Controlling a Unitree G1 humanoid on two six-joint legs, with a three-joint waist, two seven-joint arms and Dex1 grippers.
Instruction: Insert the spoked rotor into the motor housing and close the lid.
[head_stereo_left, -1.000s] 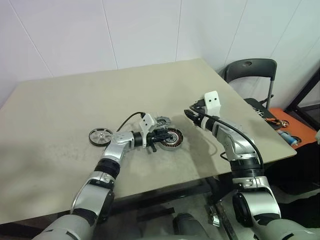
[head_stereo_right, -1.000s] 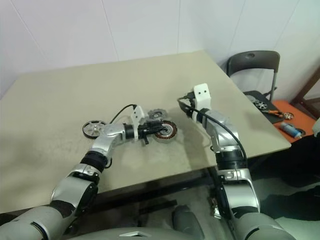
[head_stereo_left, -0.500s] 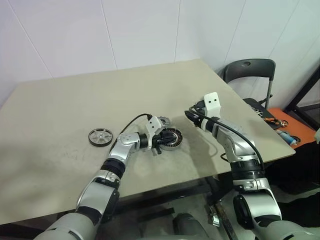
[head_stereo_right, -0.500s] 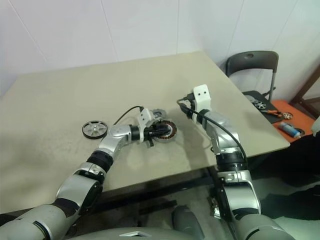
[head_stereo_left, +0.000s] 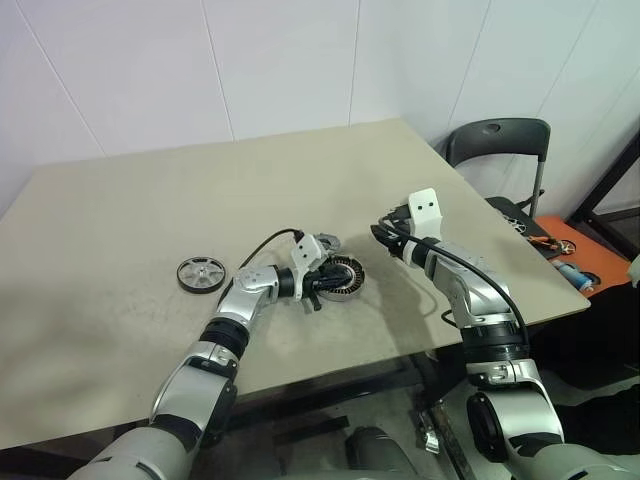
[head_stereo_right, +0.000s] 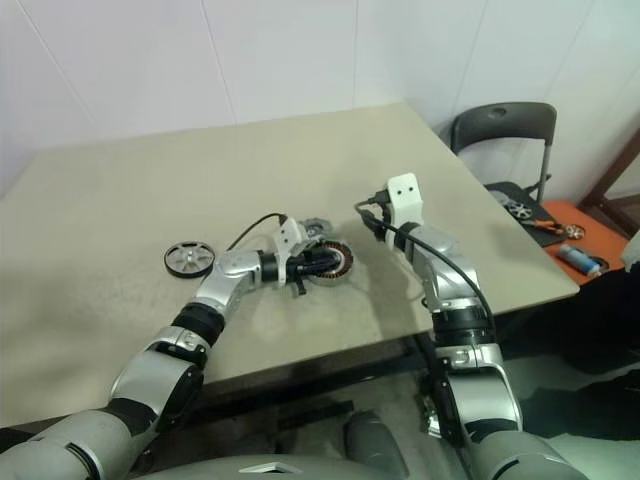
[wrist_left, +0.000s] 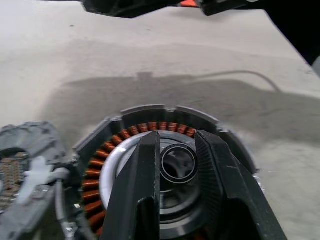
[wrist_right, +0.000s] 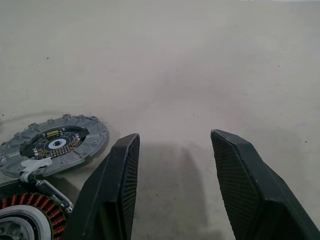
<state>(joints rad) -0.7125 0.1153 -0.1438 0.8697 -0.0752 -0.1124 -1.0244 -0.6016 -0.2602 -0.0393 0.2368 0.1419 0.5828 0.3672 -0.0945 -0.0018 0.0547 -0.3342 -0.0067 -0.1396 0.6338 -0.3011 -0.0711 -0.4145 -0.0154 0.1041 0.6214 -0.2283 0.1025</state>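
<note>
The motor housing (head_stereo_left: 343, 277), a grey cup with copper windings, sits mid-table. My left gripper (wrist_left: 177, 137) reaches into it from the left. Its fingers (wrist_left: 137, 190) are closed against either side of the silver centre bearing (wrist_left: 177, 162). The lid (wrist_right: 55, 142), a notched grey disc, lies flat just behind the housing. The spoked rotor (head_stereo_left: 201, 274) lies on the table well to the left of the housing. To the right of the housing my right gripper (wrist_right: 175, 136) hovers over bare table, open and holding nothing.
The beige table (head_stereo_left: 150, 190) has free surface in front of, behind and to the left of the parts. Beyond its right edge a dark chair (head_stereo_left: 500, 135) stands, and small tools lie on an orange surface (head_stereo_left: 565, 245).
My left forearm has swung slightly right while its gripper stays at the housing. The housing, lid, rotor and right arm have not moved.
</note>
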